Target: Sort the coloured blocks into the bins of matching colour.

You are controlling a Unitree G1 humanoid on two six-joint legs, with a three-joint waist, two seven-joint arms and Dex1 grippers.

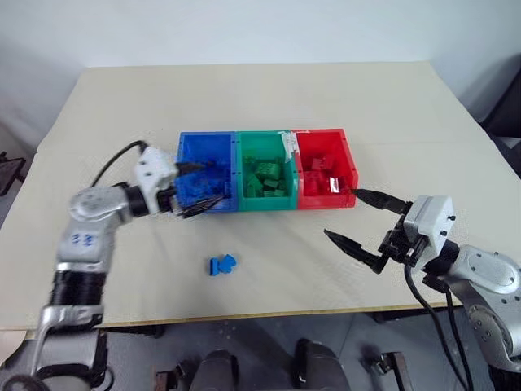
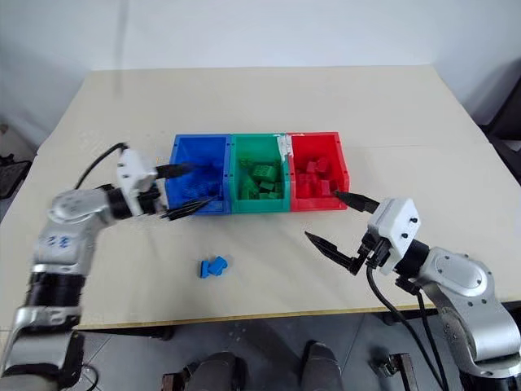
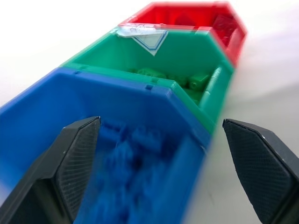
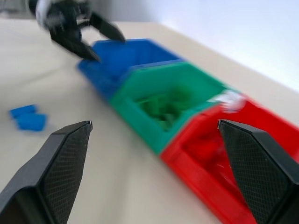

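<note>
On the beige counter (image 1: pixel 269 106) three joined bins stand in a row: the blue bin (image 1: pixel 195 148) on the robot's left, the green bin (image 1: pixel 262 147) in the middle and the red bin (image 1: pixel 326 141) on the right, with a strip of white tape (image 1: pixel 288 140) on the rim where green meets red. Blue blocks (image 3: pixel 126 149) lie inside the blue bin, green blocks (image 1: pixel 264 179) fill the floor of the green one, and red blocks (image 1: pixel 320 173) sit in the red one. Two more blue blocks (image 1: pixel 221 265) lie touching each other on the bare counter, in front of the blue bin and well apart from it. The left end effector (image 1: pixel 201 188) hangs at the blue bin's outer end with its two black fingers spread wide and nothing between them; one finger reaches over the bin's interior, while the other lies along the near front wall. The right end effector (image 1: pixel 358 218) hovers above the counter just in front of the red bin's near right corner, pointing toward the bins, its fingers also parted wide and empty, the upper fingertip (image 1: pixel 362 195) close beside the red bin's corner.
</note>
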